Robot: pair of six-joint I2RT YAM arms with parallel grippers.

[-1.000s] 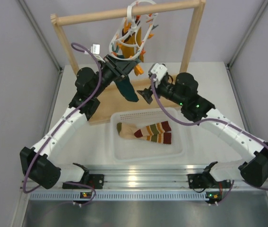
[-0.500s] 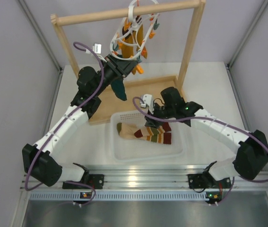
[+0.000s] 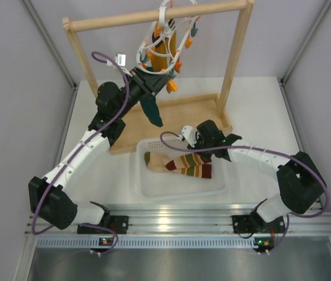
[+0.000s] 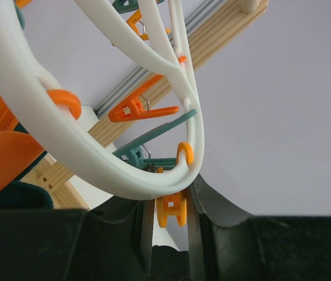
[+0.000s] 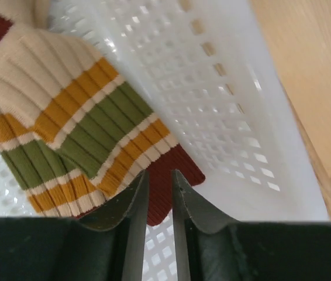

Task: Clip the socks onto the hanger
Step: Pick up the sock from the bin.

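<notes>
The white ring hanger [image 3: 166, 16] hangs by its hook from the wooden rail, with orange and teal clips around it. My left gripper [image 3: 157, 82] is up at its lower rim [image 4: 95, 170], shut on an orange clip [image 4: 171, 211] between its fingers. A dark teal sock [image 3: 152, 111] dangles just below that gripper. The striped socks [image 3: 180, 164] lie in the white basket [image 3: 154, 187]. My right gripper [image 3: 202, 151] is down at their cuff end. In the right wrist view its jaws [image 5: 159, 172] stand narrow, closing on the red cuff of a striped sock [image 5: 66, 117].
The wooden rail frame [image 3: 95, 23] stands on a wooden base [image 3: 195, 108] behind the basket, its right post close to the right arm's wrist. A mustard-yellow piece [image 3: 164, 50] hangs inside the ring. The basket's perforated wall [image 5: 224, 117] rises just beyond the right fingers.
The right arm has dropped from beside the hanger into the basket, and its jaws have gone from wide to narrow on the striped sock's cuff. The left gripper has shifted only slightly.
</notes>
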